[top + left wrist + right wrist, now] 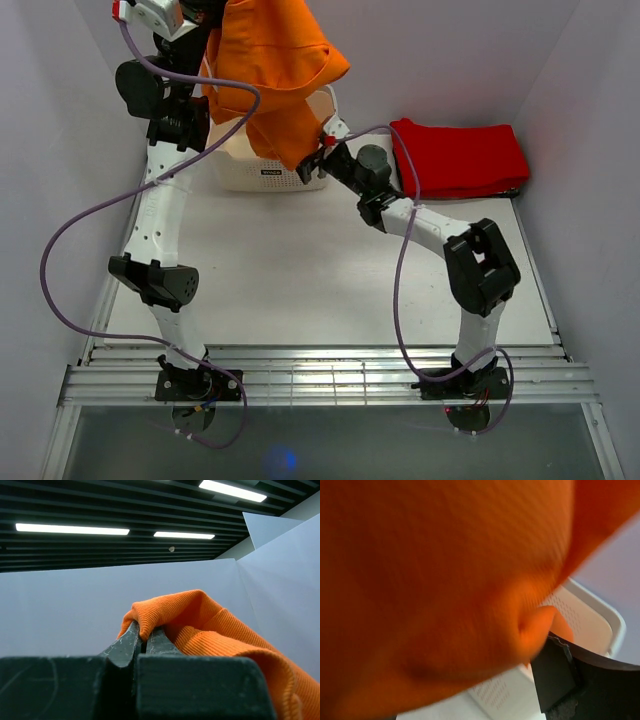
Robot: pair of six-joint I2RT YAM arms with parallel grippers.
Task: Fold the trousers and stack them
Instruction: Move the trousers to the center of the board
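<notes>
Orange trousers (275, 60) hang from the raised left pincer (210, 20) over a white basket (250, 170), right pincer (318, 150) at their lower edge.

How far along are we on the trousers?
Done: trousers are up, hanging over the basket; a red folded cloth lies back right. In hand: left gripper pinches a fold, right gripper is at the lower edge. Left: lay flat, fold, stack.

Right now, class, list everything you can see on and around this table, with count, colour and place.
trousers: one, orange, hanging over the basket
basket: one, white, far side, left of middle
folded cloth: one, red, far right corner
table: one, pale grey, beneath everything
left fingers: one pair, black, shut on the trousers' top
right fingers: one pair, black, at the trousers' lower edge; grip hidden
</notes>
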